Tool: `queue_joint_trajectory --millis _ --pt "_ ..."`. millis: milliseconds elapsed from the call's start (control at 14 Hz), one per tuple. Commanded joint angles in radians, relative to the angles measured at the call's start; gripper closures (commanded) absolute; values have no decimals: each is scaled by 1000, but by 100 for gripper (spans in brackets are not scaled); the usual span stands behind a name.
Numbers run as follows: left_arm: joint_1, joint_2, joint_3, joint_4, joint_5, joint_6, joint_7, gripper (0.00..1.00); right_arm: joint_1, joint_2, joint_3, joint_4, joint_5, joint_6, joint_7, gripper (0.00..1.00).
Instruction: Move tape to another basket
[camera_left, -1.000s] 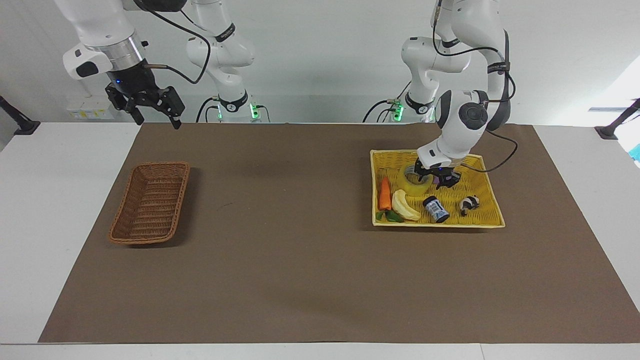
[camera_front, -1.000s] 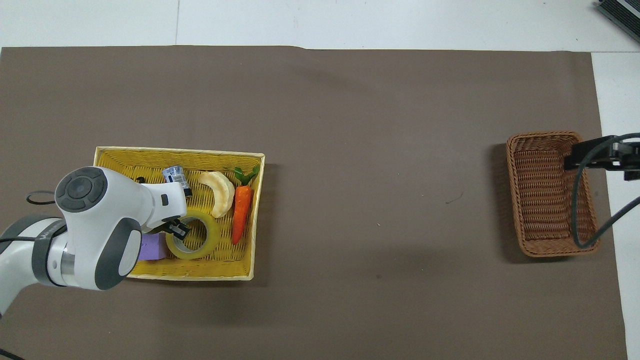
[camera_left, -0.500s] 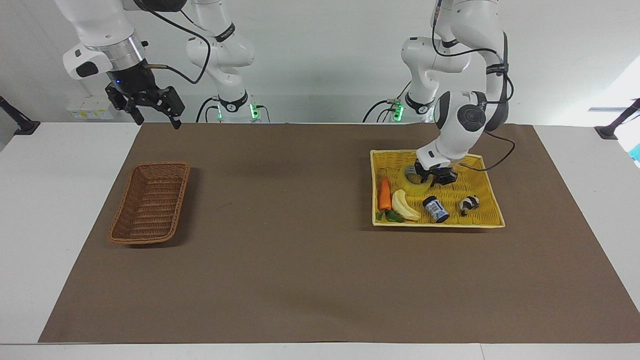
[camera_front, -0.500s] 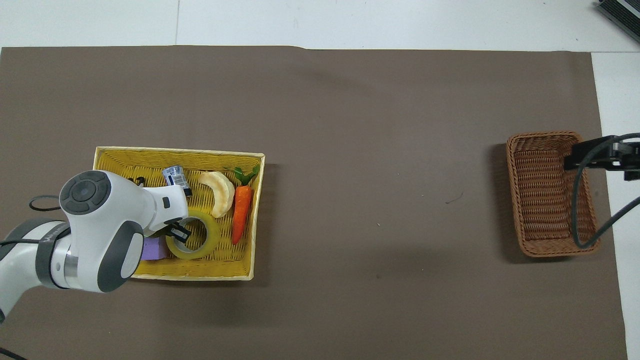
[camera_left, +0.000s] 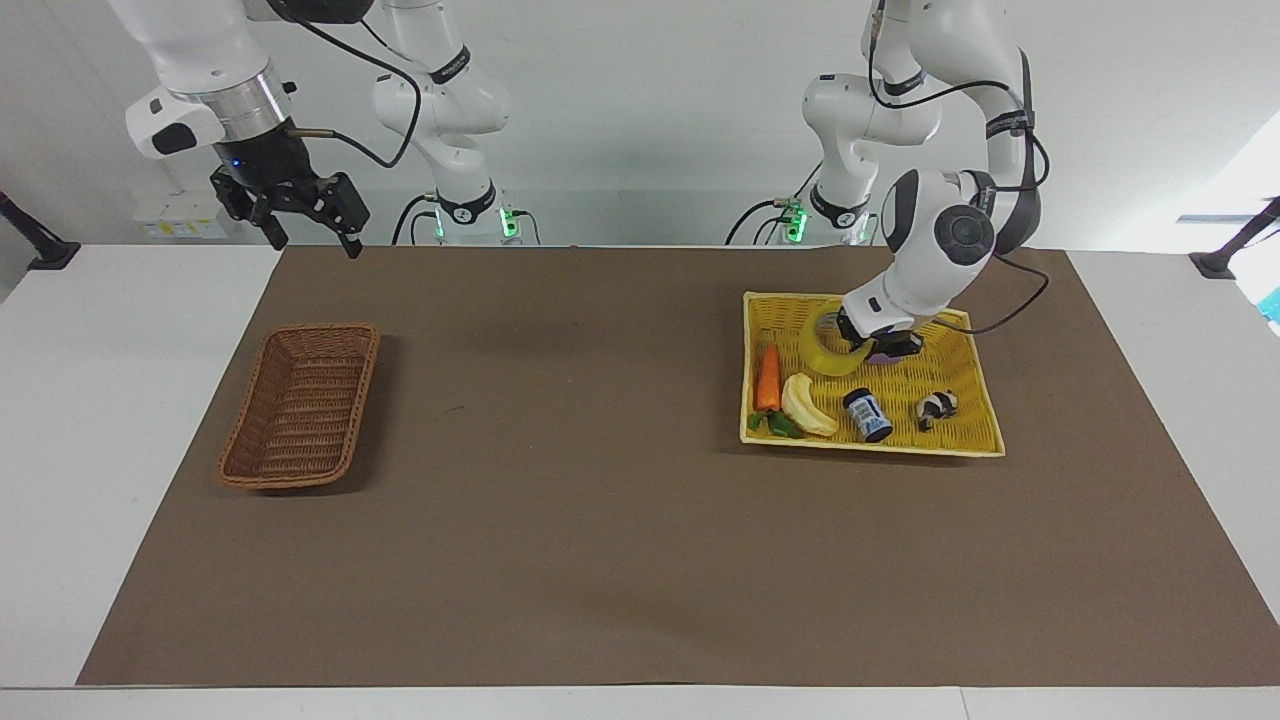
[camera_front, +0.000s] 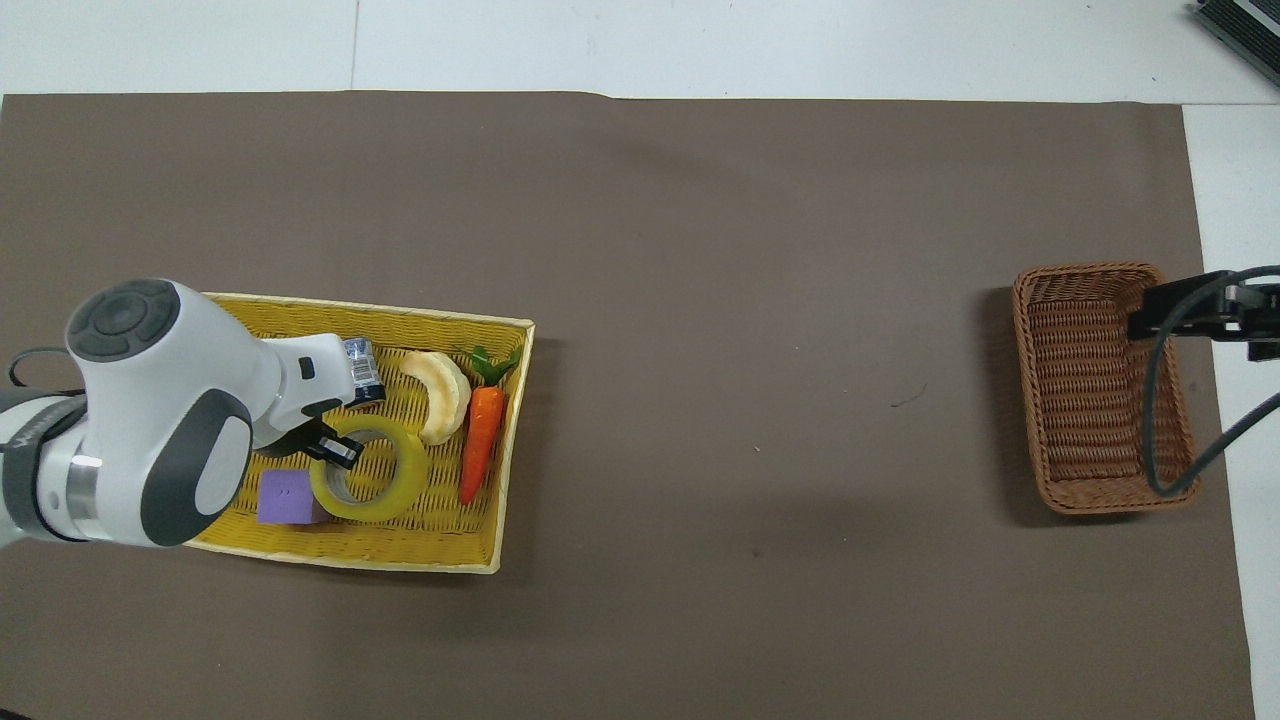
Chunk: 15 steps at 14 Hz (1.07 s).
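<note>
Tape (camera_left: 832, 352), pinched at its rim by the left gripper (camera_left: 868, 342) inside the yellow basket (camera_left: 975, 415), wants a straight, unhurried lift clear of the carrot (camera_left: 768, 378) before crossing to the basket (camera_left: 300, 405), while the right gripper (camera_left: 305, 215) waits open.

A wide yellow woven basket (camera_left: 968, 436) (camera_front: 350, 553) is sitting on the brown mat (camera_left: 600, 540) (camera_front: 700, 250) toward the left arm's end of the table. Several things are lying in it — an orange carrot (camera_left: 768, 377) (camera_front: 480, 442), with a pale banana (camera_left: 805, 406) (camera_front: 442, 392) just beside it at its three o'clock in the facing view. A small blue-labelled jar (camera_left: 867, 415) (camera_front: 362, 362) and a black-and-white toy (camera_left: 938, 406) are resting further along — a purple cube (camera_front: 286, 497) is lying in the corner nearest the robots.
</note>
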Motion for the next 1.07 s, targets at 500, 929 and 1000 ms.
queue_joint_trajectory --millis 500,929,1000 --pt "79 -26 7 345 9 -396 -167 100 -13 -16 5 -18 21 14 -6 0" --pt "90 -31 13 481 117 -459 -325 100 -13 -16 5 -18 21 14 -6 0" --pt "122 -52 16 486 112 -460 -328 100 -13 -16 5 -18 21 14 -6 0"
